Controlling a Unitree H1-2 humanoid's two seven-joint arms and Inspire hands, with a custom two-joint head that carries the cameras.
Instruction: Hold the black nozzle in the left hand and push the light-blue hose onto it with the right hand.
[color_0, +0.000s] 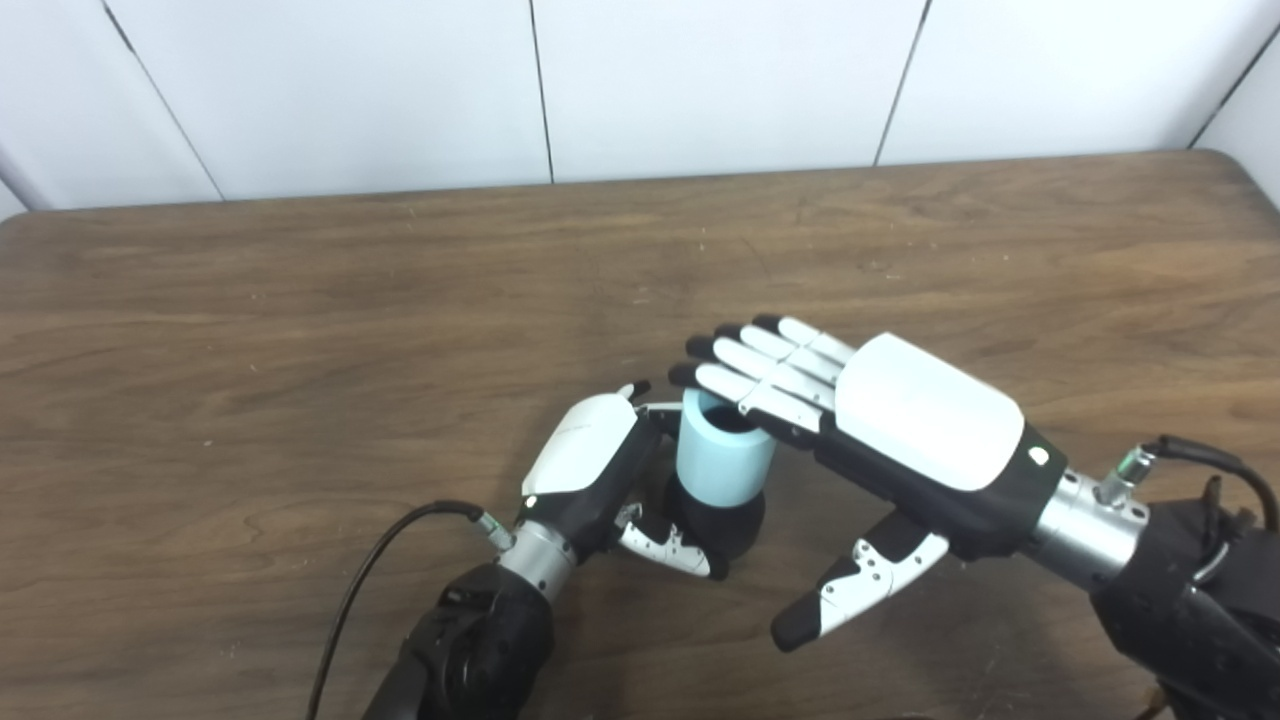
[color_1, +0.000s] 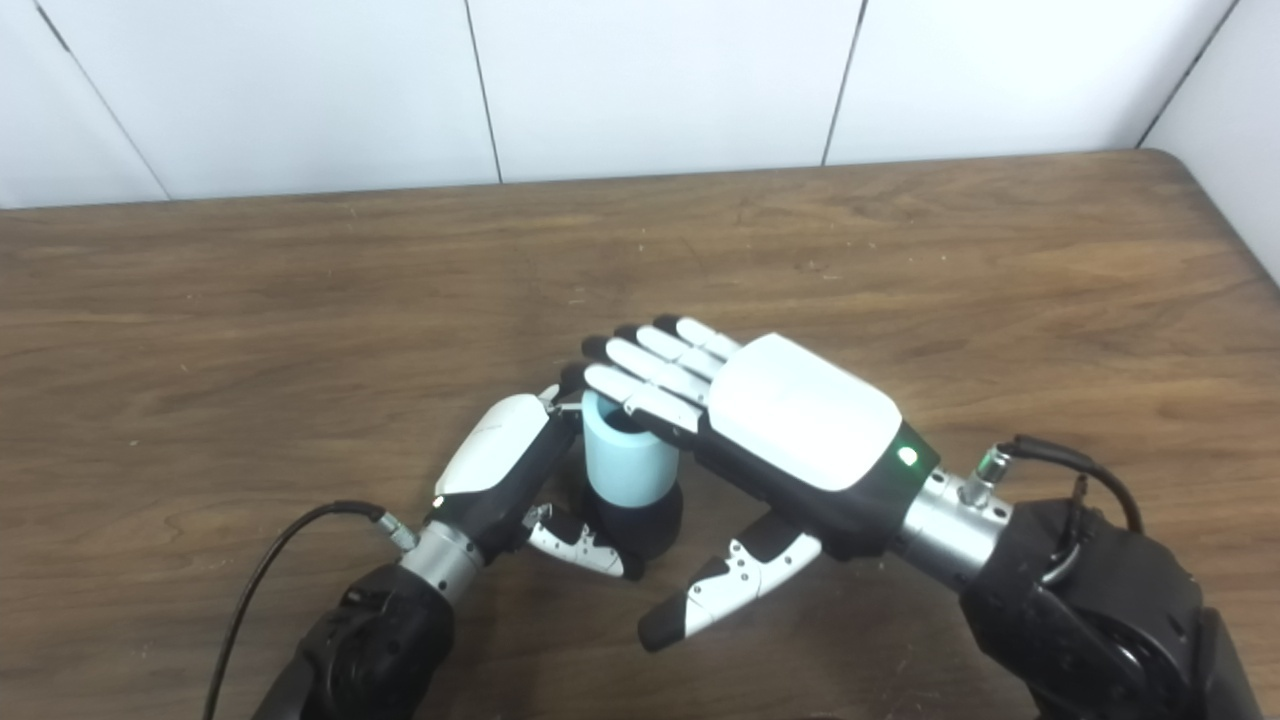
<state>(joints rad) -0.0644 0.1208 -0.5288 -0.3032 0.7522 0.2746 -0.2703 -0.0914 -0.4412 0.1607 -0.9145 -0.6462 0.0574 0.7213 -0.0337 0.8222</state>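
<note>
A short light-blue hose (color_0: 722, 452) stands upright on the black nozzle (color_0: 728, 525), near the front middle of the wooden table (color_0: 300, 330). My left hand (color_0: 590, 470) is shut on the black nozzle, thumb curled round its front, fingers hidden behind the hose. My right hand (color_0: 880, 430) lies flat and open above the hose, palm down. Its fingers (color_0: 760, 370) rest over the hose's open top rim, and its thumb hangs free to the front.
The table's back edge meets a white panelled wall (color_0: 700, 80). A black cable (color_0: 370, 570) loops from my left wrist over the table's front left. Another cable (color_0: 1210, 460) arcs from my right wrist.
</note>
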